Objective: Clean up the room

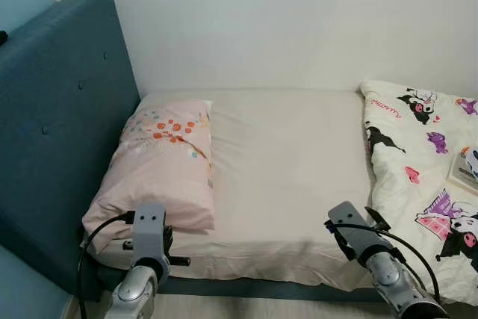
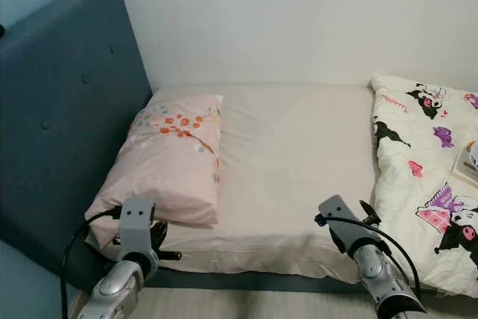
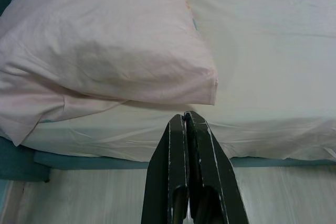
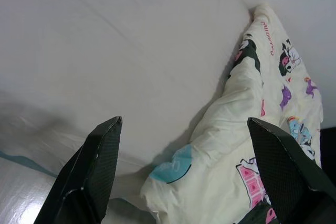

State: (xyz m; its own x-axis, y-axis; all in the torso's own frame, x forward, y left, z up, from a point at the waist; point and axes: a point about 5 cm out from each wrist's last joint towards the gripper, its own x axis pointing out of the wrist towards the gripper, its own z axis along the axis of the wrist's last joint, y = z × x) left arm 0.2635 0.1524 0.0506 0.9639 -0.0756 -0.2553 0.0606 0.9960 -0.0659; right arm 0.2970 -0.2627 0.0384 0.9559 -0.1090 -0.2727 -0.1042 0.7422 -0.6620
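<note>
Duvet (image 1: pixel 426 177) lies bunched over the right part of the bed (image 1: pixel 291 162), its near corner hanging over the front edge; the left part is bare sheet with the pillow (image 1: pixel 160 162) by the headboard (image 1: pixel 60 110). I read the job as spreading the duvet over the bed.

I've got the right gripper (image 4: pixel 184 174) low at the bed's front edge, fingers spread wide, the duvet's near corner just ahead between them but not touching. Left gripper (image 3: pixel 188 129) hovers off the front edge just short of the pillow's corner, fingers pressed together, holding nothing.

Risks as I see them:
- Fingers may close on sheet along with the duvet and drag the sheet off the mattress.
- A thin pinch on the puffy corner could slip out once I pull.
- A small box-like thing (image 1: pixel 467 169) sits on the duvet at the far right; pulling the duvet could tip it to the floor.
- Left gripper is close to the pillow; a careless lift could shove it askew.
- One-handed pulling would likely skew the duvet.
</note>
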